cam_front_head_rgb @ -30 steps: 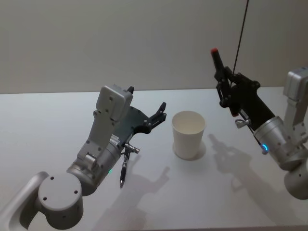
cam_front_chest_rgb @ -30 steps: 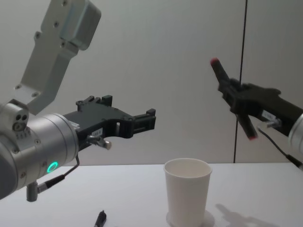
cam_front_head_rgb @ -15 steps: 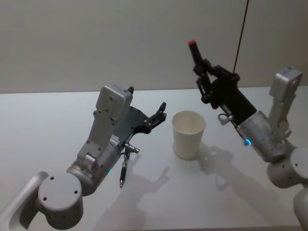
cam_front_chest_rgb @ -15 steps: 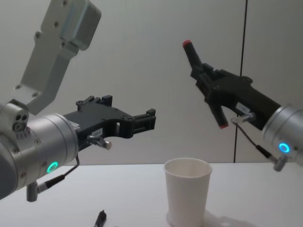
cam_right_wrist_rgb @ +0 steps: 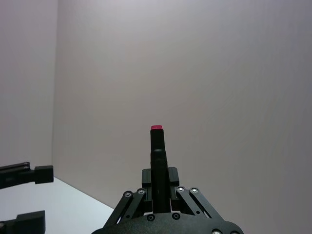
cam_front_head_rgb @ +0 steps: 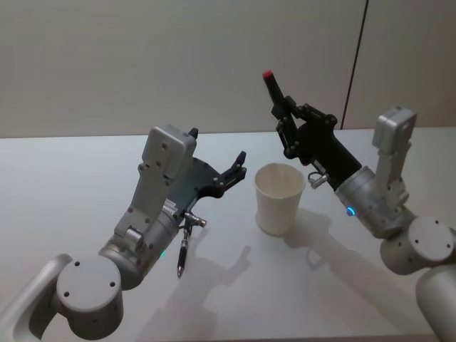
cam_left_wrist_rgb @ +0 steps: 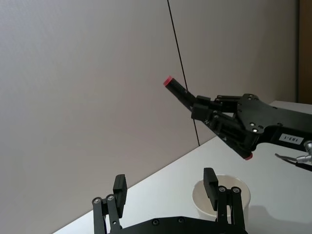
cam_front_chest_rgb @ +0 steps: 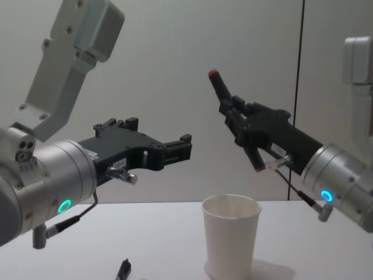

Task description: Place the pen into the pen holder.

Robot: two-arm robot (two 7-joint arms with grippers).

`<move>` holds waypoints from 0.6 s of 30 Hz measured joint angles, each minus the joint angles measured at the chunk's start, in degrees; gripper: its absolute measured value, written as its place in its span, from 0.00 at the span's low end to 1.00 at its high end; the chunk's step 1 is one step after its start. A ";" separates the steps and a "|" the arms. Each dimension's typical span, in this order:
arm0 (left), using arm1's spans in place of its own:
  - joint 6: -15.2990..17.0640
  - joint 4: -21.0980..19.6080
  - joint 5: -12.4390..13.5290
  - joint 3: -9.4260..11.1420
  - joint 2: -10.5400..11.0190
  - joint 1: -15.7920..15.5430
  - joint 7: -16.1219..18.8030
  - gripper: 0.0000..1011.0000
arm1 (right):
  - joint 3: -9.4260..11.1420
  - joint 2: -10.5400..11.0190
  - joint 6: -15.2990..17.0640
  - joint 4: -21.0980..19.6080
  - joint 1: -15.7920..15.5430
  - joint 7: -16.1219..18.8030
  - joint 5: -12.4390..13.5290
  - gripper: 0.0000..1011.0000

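Observation:
The pen holder, a plain white paper cup [cam_front_head_rgb: 279,198] [cam_front_chest_rgb: 231,242] [cam_left_wrist_rgb: 222,199], stands upright on the table. The pen [cam_front_head_rgb: 271,87] [cam_front_chest_rgb: 220,86] [cam_left_wrist_rgb: 179,89] [cam_right_wrist_rgb: 157,151] is black with red ends. My right gripper [cam_front_head_rgb: 287,127] [cam_front_chest_rgb: 239,119] [cam_right_wrist_rgb: 158,192] is shut on it in the air, with the pen tilted. In the chest view its lower red end hangs a little above the right side of the cup's rim. My left gripper [cam_front_head_rgb: 231,171] [cam_front_chest_rgb: 175,150] [cam_left_wrist_rgb: 165,187] hovers open and holds nothing, just left of the cup.
A second dark pen [cam_front_head_rgb: 182,255] [cam_front_chest_rgb: 123,269] lies on the white table [cam_front_head_rgb: 71,185] under my left arm. A plain wall stands behind the table, with a thin dark vertical line [cam_front_chest_rgb: 300,58] running down it at the right.
My right gripper has carried the pen leftward, from far right of the cup to just above its right rim. The left arm has not moved.

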 joint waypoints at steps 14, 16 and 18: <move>0.00 0.00 0.00 0.00 0.00 0.00 0.00 0.99 | -0.61 -1.64 -3.79 11.08 4.65 -2.17 -3.48 0.18; 0.00 0.00 0.00 0.00 0.00 0.00 0.00 0.99 | -0.62 -1.89 -4.46 12.87 5.42 -2.14 -3.60 0.18; 0.00 0.00 0.00 0.00 0.00 0.00 0.00 0.99 | -0.62 -2.06 -4.99 14.06 5.95 -2.00 -3.61 0.18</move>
